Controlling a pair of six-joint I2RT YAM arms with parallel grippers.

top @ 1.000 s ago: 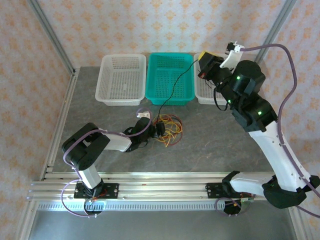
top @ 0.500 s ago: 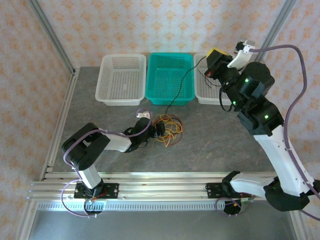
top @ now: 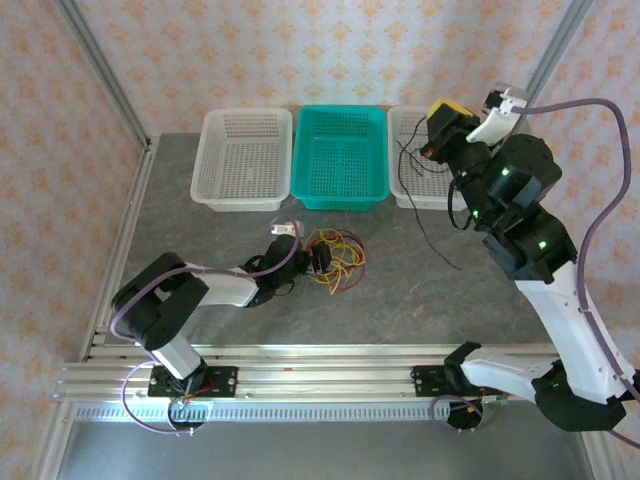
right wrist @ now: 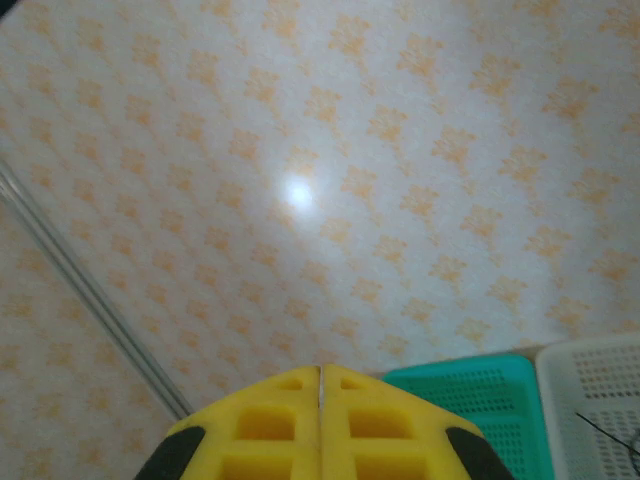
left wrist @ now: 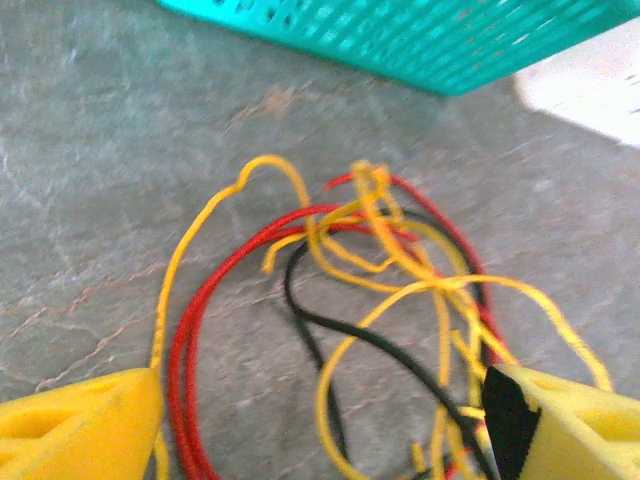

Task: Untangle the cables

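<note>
Above right basket (top: 408, 200) — right pincer (top: 442, 108) raised, clamped on black cable (top: 440, 250) | left pincer (left wrist: 320, 420) low, agape.

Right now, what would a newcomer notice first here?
The red, yellow and black cable tangle at the centre of the table, with the left claw open over it. Then the right claw, high over the right white basket, shut on a black cable dangling to the table.

arms (top: 560, 310): black-and-white shells | purple cables (top: 585, 101) (looping) | gripper fingers (left wrist: 110, 410): yellow | LEDs (top: 503, 172): green
</note>
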